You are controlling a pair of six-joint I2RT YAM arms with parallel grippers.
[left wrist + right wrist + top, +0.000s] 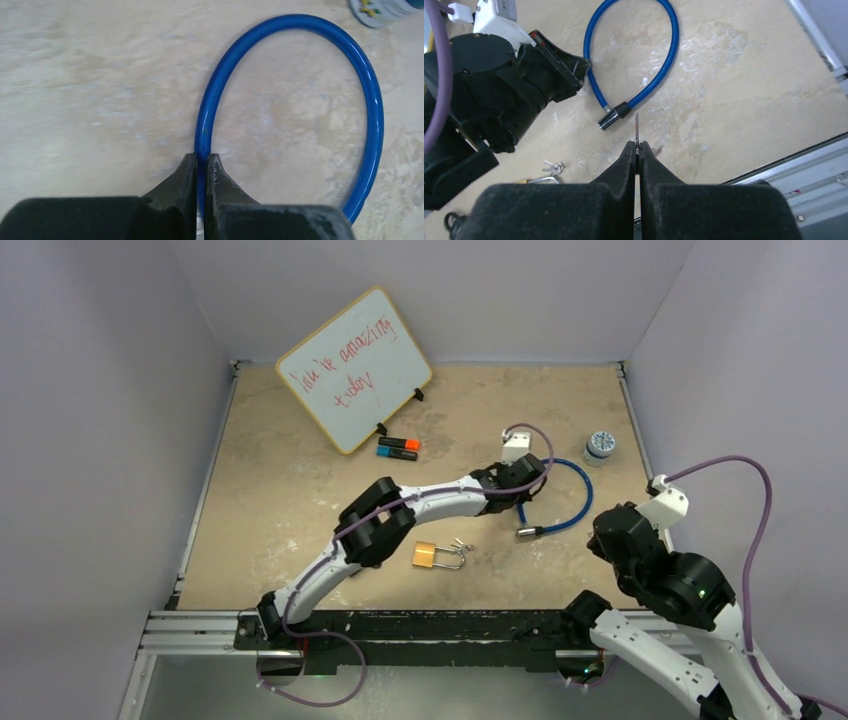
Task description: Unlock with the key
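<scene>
Brass padlock (pixel 424 556) lies centre-left on the table, a small key bunch (pixel 461 544) just beside its shackle. Left gripper (pixel 201 161), jaws closed, pinches the blue cable lock (pixel 375 100). Lidded round tin (pixel 599 446) stands beyond the loop, its contents hidden. Right gripper (pixel 637 147), jaws closed, holds a thin key (pixel 636 127) that protrudes past its fingertips.

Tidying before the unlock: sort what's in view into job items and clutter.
Job: blue cable lock, clamped by left gripper; key, pinched in right gripper.
Lying about: brass padlock with its keys, whiteboard, two markers, small round tin.
</scene>
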